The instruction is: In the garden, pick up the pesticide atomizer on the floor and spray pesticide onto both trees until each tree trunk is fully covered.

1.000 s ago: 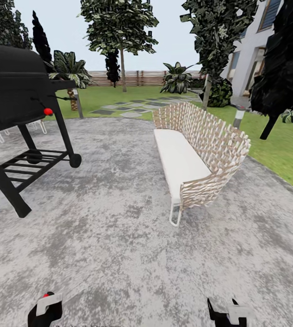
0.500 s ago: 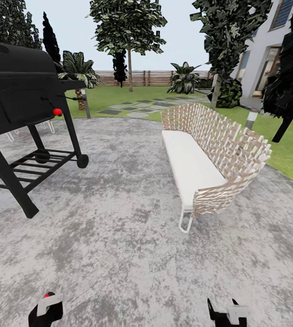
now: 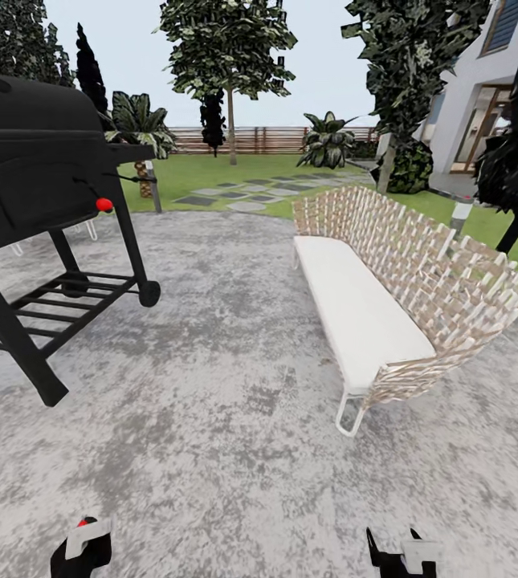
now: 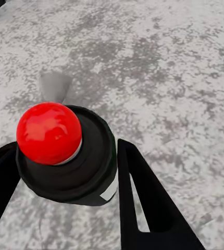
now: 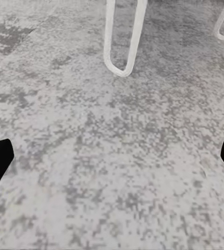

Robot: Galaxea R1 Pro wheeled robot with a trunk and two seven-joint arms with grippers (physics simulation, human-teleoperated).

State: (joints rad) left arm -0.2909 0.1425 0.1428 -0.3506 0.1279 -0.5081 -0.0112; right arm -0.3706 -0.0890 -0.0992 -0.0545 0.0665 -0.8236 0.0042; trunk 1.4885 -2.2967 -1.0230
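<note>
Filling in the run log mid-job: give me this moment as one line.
left pincer: shut on pesticide atomizer | right pincer: open, over floor | ahead: wicker bench, grill | tree trunk beyond bench

- We see the floor (image 3: 210, 417) mottled grey, with darker blotches.
- We note the grill (image 3: 34, 160) is black, with a red knob (image 3: 104, 205).
- We find the bench (image 3: 419, 265) woven beige and white, its cushion (image 3: 359, 301) plain white.
- We see the atomizer (image 4: 70, 156) black with a red cap (image 4: 48, 133).
- We see a green lawn (image 3: 210, 168) and a brown slatted fence (image 3: 267, 139).
- We see trees (image 3: 228, 48) with dark grey-green crowns.
</note>
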